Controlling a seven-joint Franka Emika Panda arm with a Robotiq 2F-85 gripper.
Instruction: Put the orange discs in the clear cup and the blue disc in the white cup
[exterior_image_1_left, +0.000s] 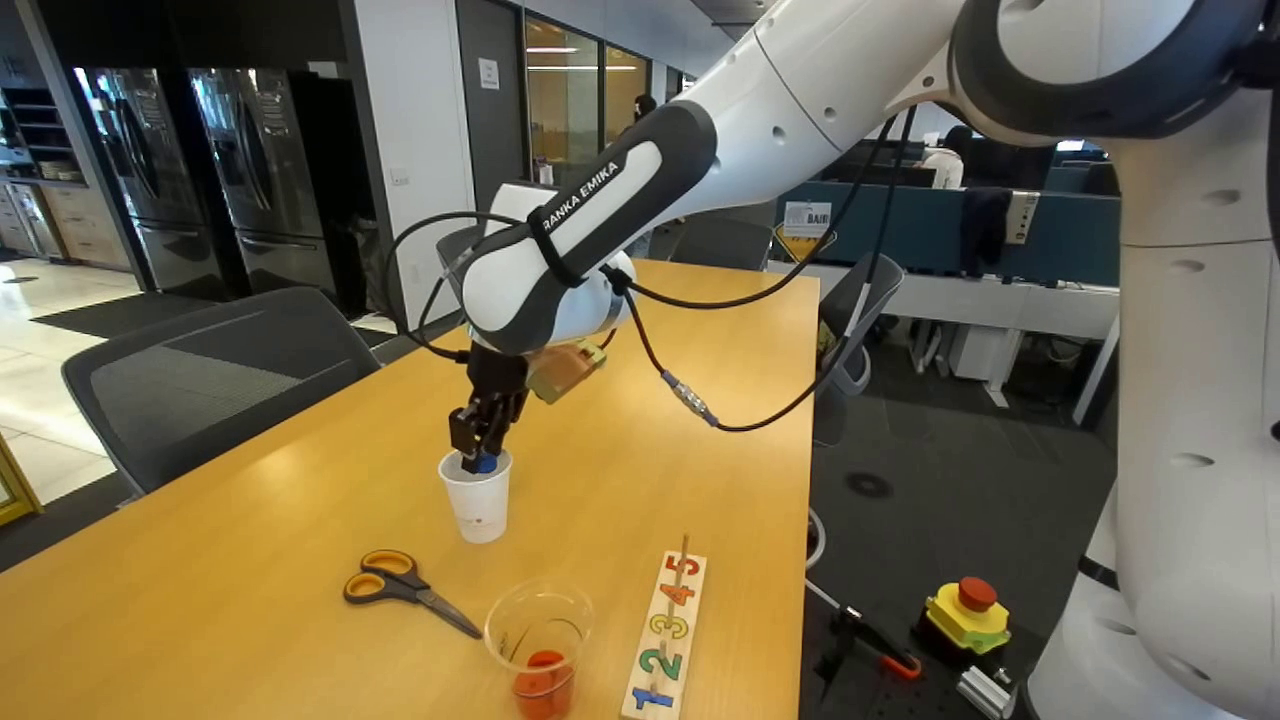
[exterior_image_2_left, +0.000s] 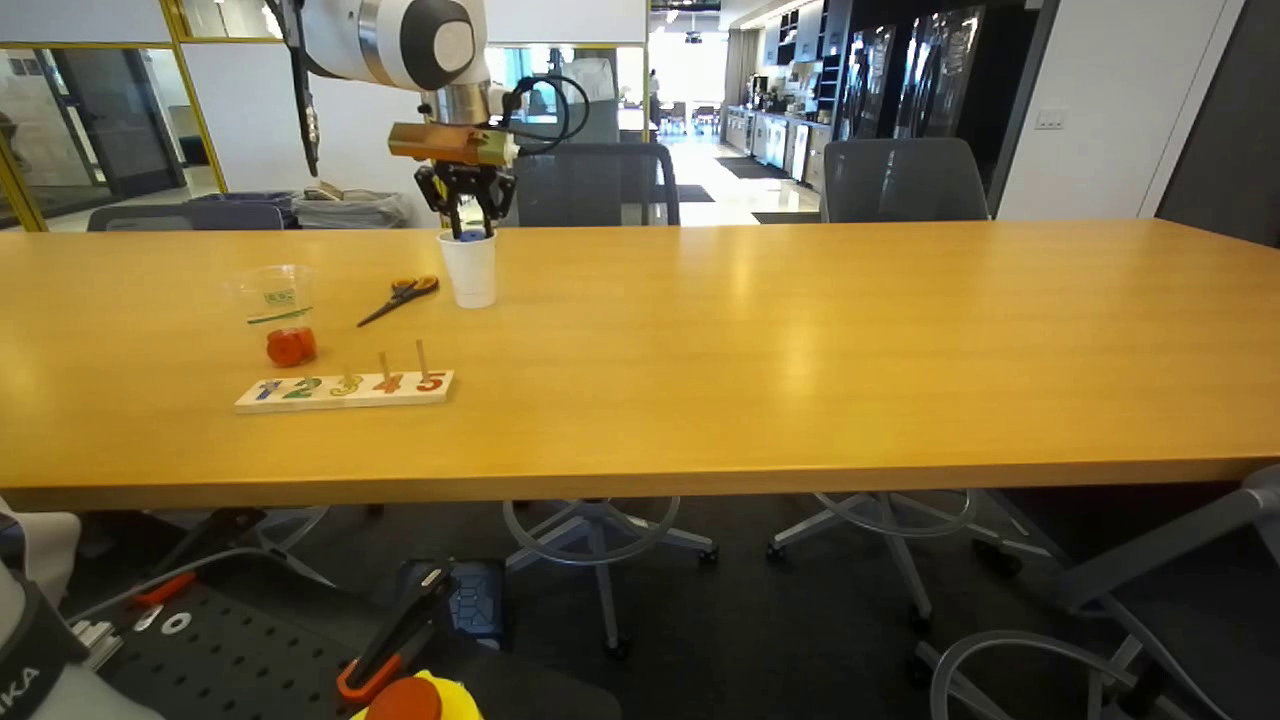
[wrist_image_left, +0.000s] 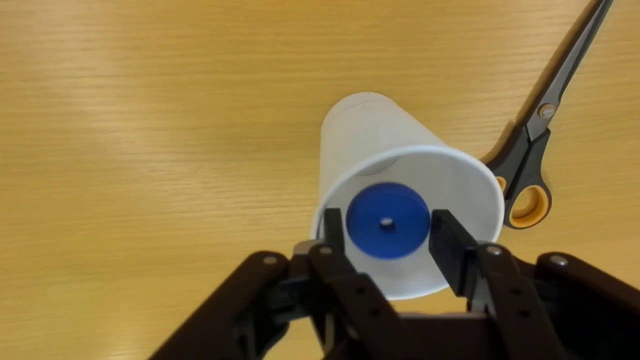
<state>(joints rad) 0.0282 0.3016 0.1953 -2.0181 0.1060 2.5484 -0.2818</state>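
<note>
The white cup stands upright on the table in both exterior views (exterior_image_1_left: 480, 510) (exterior_image_2_left: 470, 275); in the wrist view (wrist_image_left: 372, 125) I look into its mouth. My gripper (exterior_image_1_left: 480, 462) (exterior_image_2_left: 473, 236) points down with its fingertips at the cup's mouth. The blue disc (wrist_image_left: 380, 202) is between the fingertips, face toward the wrist camera, its small centre hole visible. It also shows at the cup's rim in an exterior view (exterior_image_1_left: 488, 463). The clear cup (exterior_image_1_left: 535, 625) (exterior_image_2_left: 280, 305) stands nearer the robot base. The orange discs (exterior_image_1_left: 543, 688) (exterior_image_2_left: 291, 347) lie in its bottom. The wrist view does not show them.
Orange-handled scissors (exterior_image_1_left: 400, 582) (exterior_image_2_left: 405, 292) lie between the two cups and close beside the white cup in the wrist view (wrist_image_left: 531, 145). A wooden number board with pegs (exterior_image_1_left: 664, 650) (exterior_image_2_left: 345, 391) lies near the clear cup. Chairs (exterior_image_1_left: 220, 375) stand around the table.
</note>
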